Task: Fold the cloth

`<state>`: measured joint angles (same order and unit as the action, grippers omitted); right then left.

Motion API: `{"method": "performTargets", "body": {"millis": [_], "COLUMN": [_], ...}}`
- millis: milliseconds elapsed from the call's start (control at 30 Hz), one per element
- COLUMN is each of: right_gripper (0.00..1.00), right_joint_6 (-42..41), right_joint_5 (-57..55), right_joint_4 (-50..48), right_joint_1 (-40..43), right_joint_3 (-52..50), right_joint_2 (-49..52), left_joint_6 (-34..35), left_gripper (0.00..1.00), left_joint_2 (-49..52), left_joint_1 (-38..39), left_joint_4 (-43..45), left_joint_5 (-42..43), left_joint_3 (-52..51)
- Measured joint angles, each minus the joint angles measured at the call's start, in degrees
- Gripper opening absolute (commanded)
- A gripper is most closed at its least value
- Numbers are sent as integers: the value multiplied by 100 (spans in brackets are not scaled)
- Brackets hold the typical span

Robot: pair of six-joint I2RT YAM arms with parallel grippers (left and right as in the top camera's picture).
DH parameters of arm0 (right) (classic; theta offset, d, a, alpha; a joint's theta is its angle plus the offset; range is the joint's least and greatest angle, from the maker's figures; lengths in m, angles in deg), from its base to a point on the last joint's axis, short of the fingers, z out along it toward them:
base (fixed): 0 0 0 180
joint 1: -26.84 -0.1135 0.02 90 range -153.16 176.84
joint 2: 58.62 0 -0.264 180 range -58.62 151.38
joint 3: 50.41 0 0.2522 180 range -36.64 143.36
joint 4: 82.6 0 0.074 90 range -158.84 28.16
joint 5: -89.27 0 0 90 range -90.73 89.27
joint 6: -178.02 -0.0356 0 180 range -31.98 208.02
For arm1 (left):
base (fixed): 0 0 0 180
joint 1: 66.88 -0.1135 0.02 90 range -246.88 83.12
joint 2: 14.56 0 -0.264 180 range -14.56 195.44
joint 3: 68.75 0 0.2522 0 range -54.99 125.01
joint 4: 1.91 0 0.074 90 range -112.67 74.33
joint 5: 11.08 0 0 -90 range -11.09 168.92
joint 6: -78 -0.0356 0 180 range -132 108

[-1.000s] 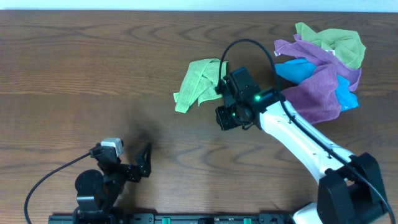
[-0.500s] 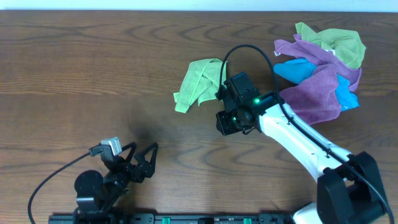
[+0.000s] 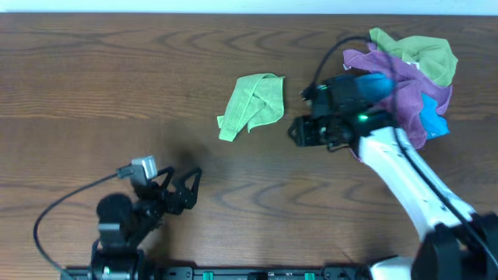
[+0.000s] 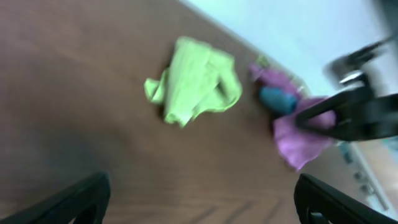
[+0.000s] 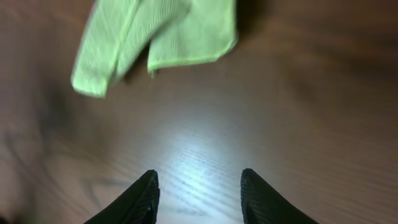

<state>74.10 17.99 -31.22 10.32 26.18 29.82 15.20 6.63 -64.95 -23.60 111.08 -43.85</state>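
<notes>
The cloth (image 3: 250, 105) is a lime-green towel lying crumpled and partly doubled over on the wooden table, left of centre at the back. It also shows in the left wrist view (image 4: 193, 81) and the right wrist view (image 5: 155, 37). My right gripper (image 3: 298, 132) hovers just right of the cloth, apart from it. Its jaws are open over bare wood (image 5: 199, 180) with nothing between them. My left gripper (image 3: 185, 190) stands near the front left, wide open and empty (image 4: 202, 186), pointing toward the cloth from a distance.
A heap of towels sits at the back right corner: purple ones (image 3: 405, 105), a bright blue one (image 3: 377, 84) and a green one (image 3: 424, 54) on top. My right arm (image 3: 405, 171) runs diagonally from the front right. The table's front rail (image 3: 233, 274) runs along the bottom.
My right gripper has drawn back to the right, off the cloth's right edge, and its jaws have spread. The left gripper has shifted slightly right and turned toward the cloth.
</notes>
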Motion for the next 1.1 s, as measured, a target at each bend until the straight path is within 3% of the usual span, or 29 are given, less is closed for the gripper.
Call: {"method": "performTargets", "body": {"millis": [300,433,467,633,900,1100], "right_gripper": [42,41,41,41,41,41], "right_joint_6": [-13,-15,-15,-15,-13,-11], "right_joint_5": [122,127,127,103,90,79], "right_joint_4": [190,192,195,203,284,378], "right_joint_1": [520,597,638,754,778,778], "right_joint_3": [-2,-2,-2,-2,-2,-2], "right_joint_2": [-426,-448,-468,-658,-885,-885], "left_joint_6": [-1497,-2190,-2474,-2905,-3064,-3143], "left_gripper": [96,96,96,100,83,74], "left_joint_2": [3530,4826,5344,6358,7348,7617], "left_joint_1": [603,1351,1753,2559,3115,3134], "left_joint_4": [-466,-1043,-1220,-1285,-1021,-763], "left_joint_5": [-431,-1182,-1714,-3023,-4256,-4570], "left_joint_3": [2474,3517,3954,4492,4496,4496]}}
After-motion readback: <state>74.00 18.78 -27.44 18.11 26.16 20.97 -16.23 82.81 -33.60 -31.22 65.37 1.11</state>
